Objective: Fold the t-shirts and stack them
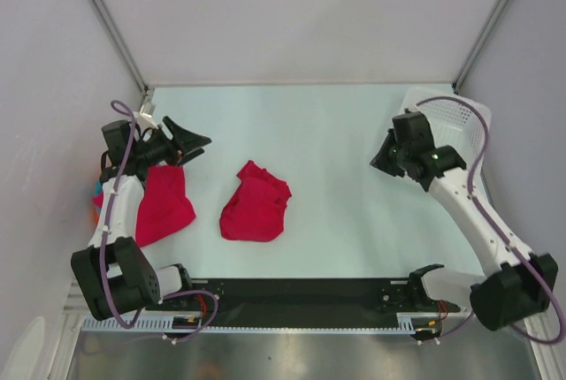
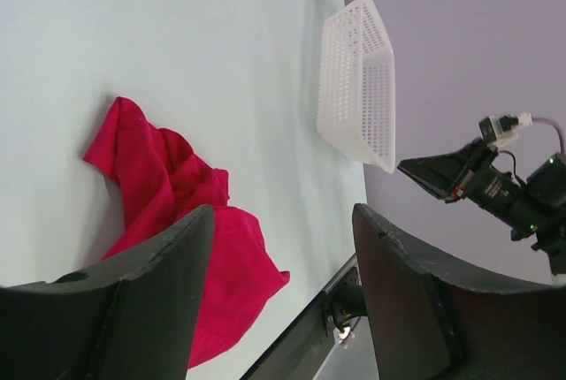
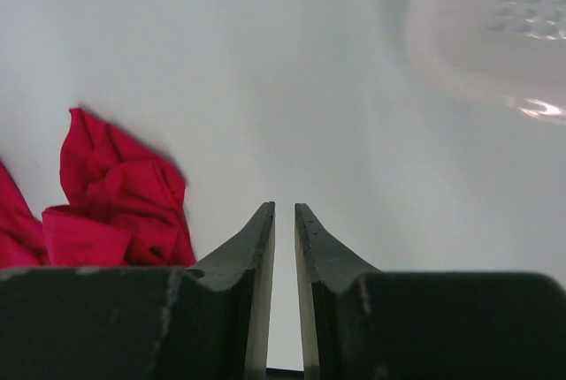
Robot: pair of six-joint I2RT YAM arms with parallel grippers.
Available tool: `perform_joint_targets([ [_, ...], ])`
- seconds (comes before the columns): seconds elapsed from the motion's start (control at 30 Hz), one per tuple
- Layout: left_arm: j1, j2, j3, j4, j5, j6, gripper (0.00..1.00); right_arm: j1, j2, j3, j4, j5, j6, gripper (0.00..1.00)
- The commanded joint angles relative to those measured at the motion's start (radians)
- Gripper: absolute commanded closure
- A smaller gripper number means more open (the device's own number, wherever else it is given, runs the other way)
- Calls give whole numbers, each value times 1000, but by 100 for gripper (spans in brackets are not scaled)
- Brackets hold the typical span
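A crumpled crimson t-shirt (image 1: 256, 204) lies on the table at centre left. It also shows in the left wrist view (image 2: 168, 190) and the right wrist view (image 3: 117, 196). A second crimson t-shirt (image 1: 164, 203) lies flatter at the left, partly under the left arm. My left gripper (image 1: 183, 143) is open and empty, raised above the table beyond that second shirt; its jaws (image 2: 283, 221) stand wide apart. My right gripper (image 1: 381, 158) is shut and empty at the right, its jaws (image 3: 285, 210) with only a thin gap, well apart from the shirts.
A white mesh basket (image 1: 445, 117) stands at the back right, behind the right arm, and shows in the left wrist view (image 2: 358, 79). Small orange and teal cloth (image 1: 95, 201) peeks out at the left table edge. A black rail (image 1: 292, 296) runs along the near edge.
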Motion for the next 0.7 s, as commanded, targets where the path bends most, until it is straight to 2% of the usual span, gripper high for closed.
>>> perform_joint_targets([
  [0.0,-8,-54,-4,13,17,-1,31,72,185,149,32,-75,-86,81],
  [0.13,-8,-66,17,-21,12,10,31,133,414,344,6,-53,-180,81],
  [0.4,-9,-101,68,-32,19,-23,31,55,799,620,-3,-122,-257,81],
  [0.5,-8,-108,73,-39,23,-20,31,23,923,647,-8,-130,-256,83],
  [0.67,-8,-106,74,-53,23,-1,31,-6,973,580,20,-98,-236,86],
])
